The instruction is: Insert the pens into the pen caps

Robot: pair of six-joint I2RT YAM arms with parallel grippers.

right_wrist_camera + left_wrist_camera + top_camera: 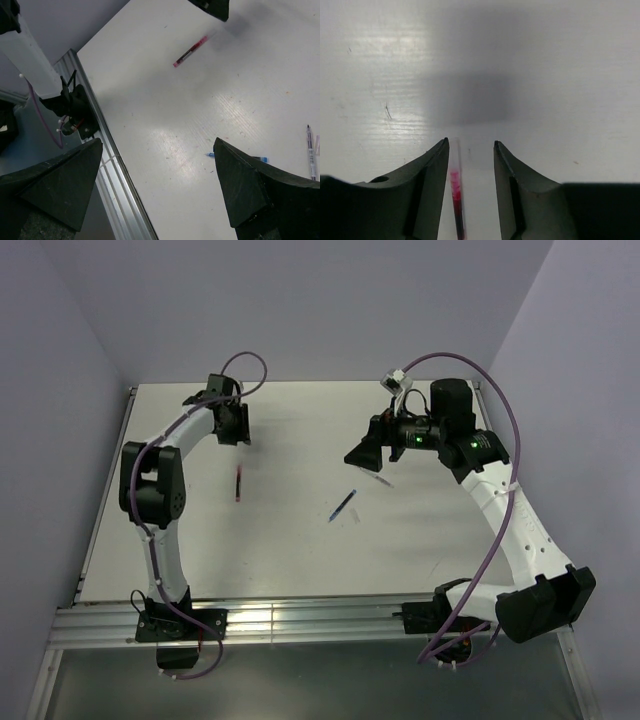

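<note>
Two sets of fingers are standing parted over the white table (300,550). The left fingers (427,190) are sitting partly open and gripping nothing, with the red pen (456,200) lying flat on the table in the gap between them (closer to one finger than the other, its pale clear end pointing out towards the tips). The right fingers (247,190) are spreading wide and holding nothing, with the blue pen (343,505) lying partly hidden behind one of them, the clear-grey pen (310,152) lying just beyond that same finger, and the red pen lying well ahead of them.
</note>
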